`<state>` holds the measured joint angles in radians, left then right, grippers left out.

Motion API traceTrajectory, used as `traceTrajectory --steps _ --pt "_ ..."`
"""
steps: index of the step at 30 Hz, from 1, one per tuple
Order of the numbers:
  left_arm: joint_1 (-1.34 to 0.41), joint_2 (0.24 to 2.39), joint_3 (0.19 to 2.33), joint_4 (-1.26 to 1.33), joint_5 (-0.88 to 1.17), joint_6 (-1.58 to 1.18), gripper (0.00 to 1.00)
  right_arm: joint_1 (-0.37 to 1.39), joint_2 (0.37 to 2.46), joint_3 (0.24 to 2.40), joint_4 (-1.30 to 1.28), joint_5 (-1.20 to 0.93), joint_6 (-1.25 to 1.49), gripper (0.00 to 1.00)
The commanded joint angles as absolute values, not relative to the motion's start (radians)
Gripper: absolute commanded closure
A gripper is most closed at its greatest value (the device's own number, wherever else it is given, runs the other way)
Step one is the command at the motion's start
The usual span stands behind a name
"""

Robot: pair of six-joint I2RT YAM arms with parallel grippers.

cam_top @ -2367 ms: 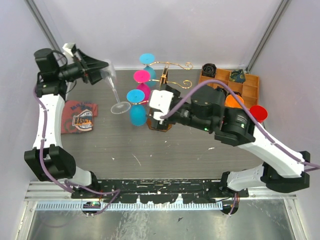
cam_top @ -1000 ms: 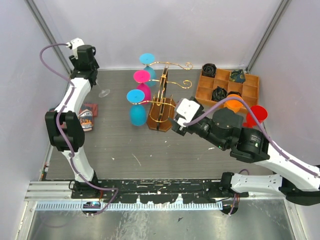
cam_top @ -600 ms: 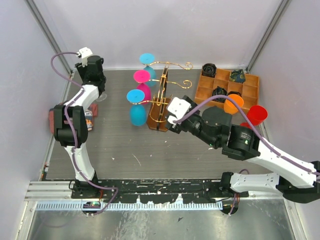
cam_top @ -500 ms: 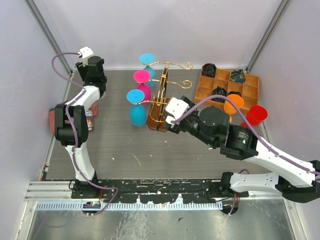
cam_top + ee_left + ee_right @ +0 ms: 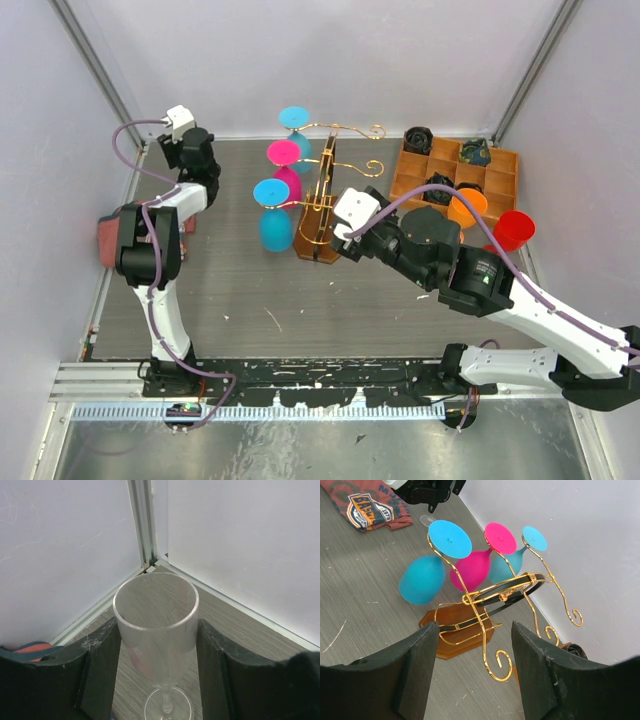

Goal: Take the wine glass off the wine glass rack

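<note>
Left claw (image 5: 158, 630) grasps the clear stemmed wine glass (image 5: 155, 650). Both pads press the sides of the bowl, one on each side. The glass is upright between the jaws with its rim above the fingertips and its round foot below them, on or just over the grey wood-grain table (image 5: 250, 635); can't tell which. It's empty. The task's glass is therefore off the rack, in the table corner ahead of this claw and well apart from the rack.

The bowl grip likely keeps the stem vertical for setting down. Judged near done, with letting go remaining.

Right claw (image 5: 475, 627) is released, jaws wide with nothing between them. Straight ahead of it is the gold wire wine glass rack on a brown wooden base (image 5: 451, 616). It is probably parked there to steady the rack or wait its turn.

Three glasses hang bowl-down on the rack's far side from this claw, caught by their feet in the scroll arms, which is why they tilt:
- blue glass (image 5: 421, 580), nearest
- pink glass (image 5: 472, 570)
- second blue glass (image 5: 502, 567), farthest

Further ahead-left of the right claw is a red printed cloth (image 5: 370, 505), flat on the table.

In the top view, the compartmented orange-brown wooden tray (image 5: 500, 165) sits off to the right claw's side. Some of its cells hold small dark items, too small to name. An orange cup (image 5: 466, 208) is at the tray's near edge, in or beside a cell, unclear. A red cup (image 5: 514, 228) sits just beside it.
</note>
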<state>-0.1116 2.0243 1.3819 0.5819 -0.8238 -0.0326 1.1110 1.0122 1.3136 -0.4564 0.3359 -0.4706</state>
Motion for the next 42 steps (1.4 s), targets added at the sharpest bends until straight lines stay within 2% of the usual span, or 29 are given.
traceTrajectory --steps 1,4,6,8,9,19,20,23,24,28,35,38,42 --pt "-0.123 2.038 1.337 0.696 -0.835 -0.031 0.42 1.086 0.989 1.331 -0.394 0.278 -0.456 0.35" --pt "-0.128 2.029 1.308 0.703 -0.836 -0.039 0.32 1.066 0.995 1.329 -0.396 0.27 -0.46 0.36" --pt "-0.132 2.024 1.292 0.714 -0.84 -0.039 0.21 1.058 1.001 1.325 -0.396 0.266 -0.458 0.36" --pt "-0.138 2.019 1.281 0.718 -0.854 -0.037 0.05 1.054 1.007 1.321 -0.397 0.265 -0.453 0.36" --pt "-0.142 2.014 1.277 0.718 -0.853 -0.035 0.02 1.052 1.008 1.318 -0.396 0.263 -0.452 0.36" --pt "-0.17 1.938 1.22 0.666 -0.835 -0.065 0.01 0.992 1.07 1.405 -0.457 0.183 -0.321 0.32" --pt "-0.171 1.928 1.217 0.657 -0.837 -0.064 0.01 0.989 1.083 1.426 -0.485 0.177 -0.305 0.29" --pt "-0.173 1.883 1.204 0.629 -0.84 -0.071 0.01 0.988 1.134 1.507 -0.544 0.179 -0.23 0.06" --pt "-0.174 1.865 1.197 0.614 -0.845 -0.075 0.01 0.988 1.149 1.537 -0.566 0.182 -0.202 0.01" --pt "-0.179 1.773 1.176 0.539 -0.859 -0.093 0.02 0.986 1.202 1.638 -0.621 0.189 -0.087 0.0" --pt "-0.179 1.599 1.343 -0.148 -0.786 -0.342 0.01 0.964 1.369 1.856 -0.772 0.165 0.221 0.25" --pt "-0.181 1.511 1.374 -0.377 -0.674 -0.457 0.01 0.874 1.438 1.899 -0.797 0.005 0.355 0.32" --pt "-0.183 1.357 1.325 -0.533 -0.521 -0.583 0.01 0.769 1.53 1.92 -0.786 -0.154 0.482 0.44"
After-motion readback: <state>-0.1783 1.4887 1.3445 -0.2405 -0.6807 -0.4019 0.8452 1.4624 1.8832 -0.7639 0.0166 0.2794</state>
